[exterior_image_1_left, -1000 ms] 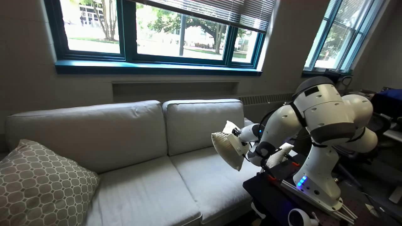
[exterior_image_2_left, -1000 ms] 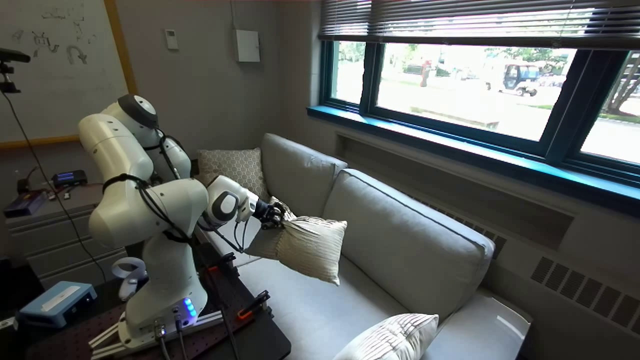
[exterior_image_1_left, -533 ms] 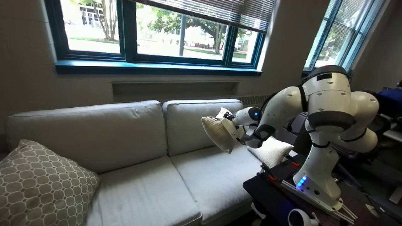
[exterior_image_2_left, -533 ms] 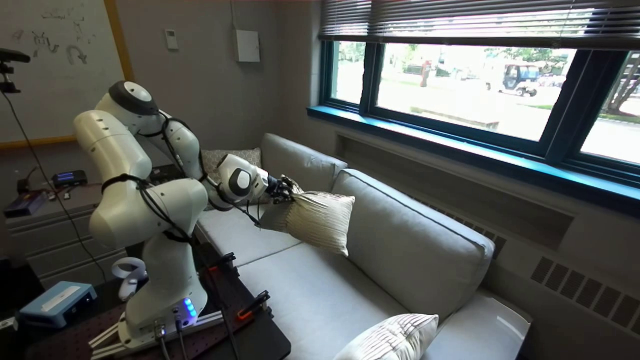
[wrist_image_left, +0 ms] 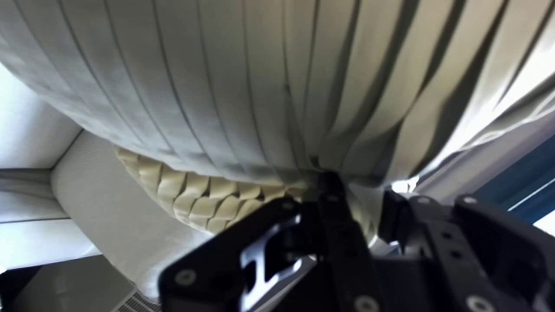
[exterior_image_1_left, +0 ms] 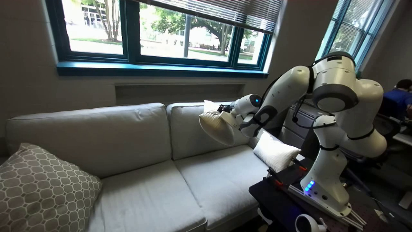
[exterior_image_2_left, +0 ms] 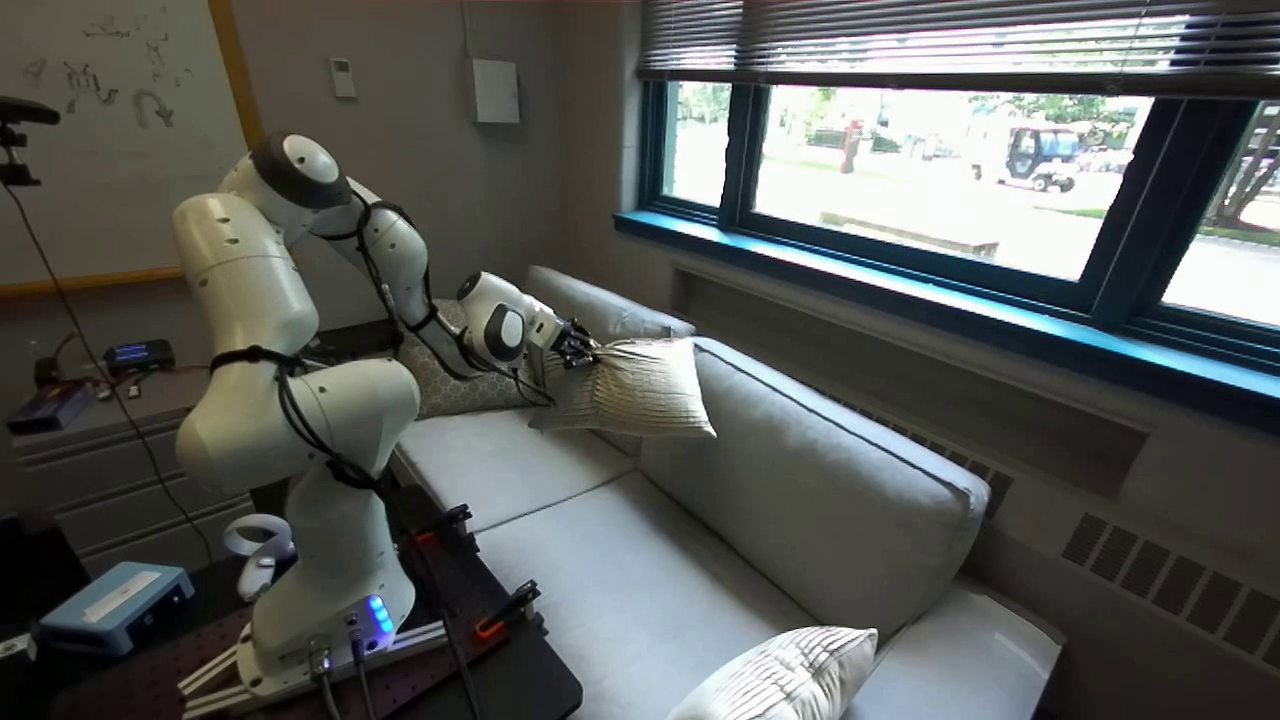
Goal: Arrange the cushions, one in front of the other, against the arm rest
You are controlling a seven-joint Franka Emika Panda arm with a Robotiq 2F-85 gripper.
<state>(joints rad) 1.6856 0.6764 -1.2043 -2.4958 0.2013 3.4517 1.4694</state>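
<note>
Patterned cushion (exterior_image_1_left: 48, 190): larger and grey-beige, it is leaning at the end of the sofa (exterior_image_1_left: 138, 196) opposite the arm rest (exterior_image_2_left: 955, 650).
Back cushions (exterior_image_2_left: 820, 480): they are standing along the rear of the seat (exterior_image_1_left: 222, 174), behind the held cushion (exterior_image_2_left: 655, 390).
Table (exterior_image_2_left: 525, 670): black-topped, it is carrying the robot arm (exterior_image_1_left: 336, 74) and is standing just beside the sofa's front.
Clamps (exterior_image_2_left: 508, 612): two are sitting on the table edge that is facing the sofa, orange parts showing.
Gripper (wrist_image_left: 362, 190): its fingers are standing close together, pinching gathered fabric of the held cushion.
Held cushion: cream and pleated, it is hanging above the seat, well apart from the arm rest; whether it is touching the back cushions cannot be told.
Resting cushion (exterior_image_1_left: 276, 153): cream-white, it is lying tilted on the seat at the arm rest end; whether it is touching the arm rest cannot be told.
Seat front (exterior_image_1_left: 230, 215): its edge is running past the table corner, which is partly hiding it in both exterior views.
Room: seat fabric is stretching between the patterned cushion and the resting cushion, the held cushion hanging over it.
</note>
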